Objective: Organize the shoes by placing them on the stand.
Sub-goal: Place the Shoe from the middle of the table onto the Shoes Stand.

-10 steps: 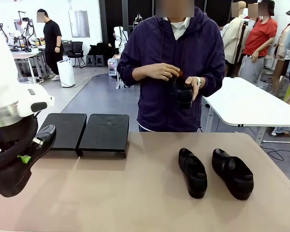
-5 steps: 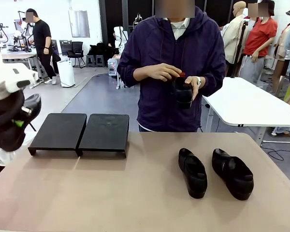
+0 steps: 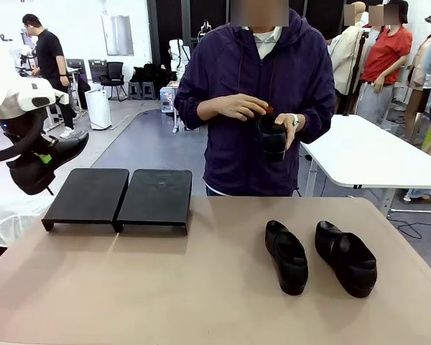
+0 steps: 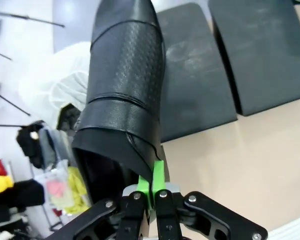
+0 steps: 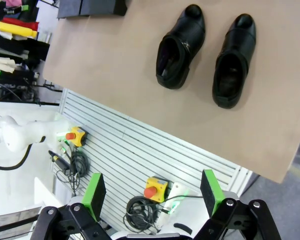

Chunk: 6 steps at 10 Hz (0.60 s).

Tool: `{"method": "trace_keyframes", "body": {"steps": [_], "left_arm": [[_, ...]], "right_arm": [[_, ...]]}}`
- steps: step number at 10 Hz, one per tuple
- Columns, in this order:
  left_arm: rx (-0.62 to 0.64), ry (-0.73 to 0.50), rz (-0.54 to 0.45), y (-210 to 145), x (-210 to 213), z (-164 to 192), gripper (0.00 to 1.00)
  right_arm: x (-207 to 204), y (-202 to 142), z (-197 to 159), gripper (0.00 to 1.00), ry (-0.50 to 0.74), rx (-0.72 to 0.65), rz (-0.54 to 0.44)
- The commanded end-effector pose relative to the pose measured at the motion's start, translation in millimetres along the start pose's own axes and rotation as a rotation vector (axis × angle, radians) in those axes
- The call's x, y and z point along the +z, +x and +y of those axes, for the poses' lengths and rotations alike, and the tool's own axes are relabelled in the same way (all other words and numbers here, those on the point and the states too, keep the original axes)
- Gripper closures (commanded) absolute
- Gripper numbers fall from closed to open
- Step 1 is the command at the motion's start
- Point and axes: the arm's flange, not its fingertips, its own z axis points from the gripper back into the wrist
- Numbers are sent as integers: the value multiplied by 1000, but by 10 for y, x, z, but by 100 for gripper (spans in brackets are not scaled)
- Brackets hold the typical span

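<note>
Left end effector (image 4: 154,172) pinches shoe (image 4: 125,90) collar, per wrist view; right end effector (image 5: 152,191) gaping, facing two shoes (image 5: 181,47)

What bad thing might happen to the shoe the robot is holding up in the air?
1. The left claw pinches just the thin rim at the opening of the shoe, with the whole shoe hanging from that rim. It might slip or swing loose.
2. The shoe hangs high and out to the left of the stand, so a drop now would probably miss the stand.
</note>
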Motion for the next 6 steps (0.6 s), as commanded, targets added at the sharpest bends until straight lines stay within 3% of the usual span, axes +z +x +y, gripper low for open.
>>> {"method": "trace_keyframes", "body": {"steps": [1,4,6], "left_arm": [[-42,35,-22,-88,22,-69,100],[-10,0,9,-5,-23,-36,100],[191,-37,-83,58,-382,-142,100]], "right_arm": [[33,5,-6,0,-5,7,6],[33,5,-6,0,-5,7,6],[33,5,-6,0,-5,7,6]]}}
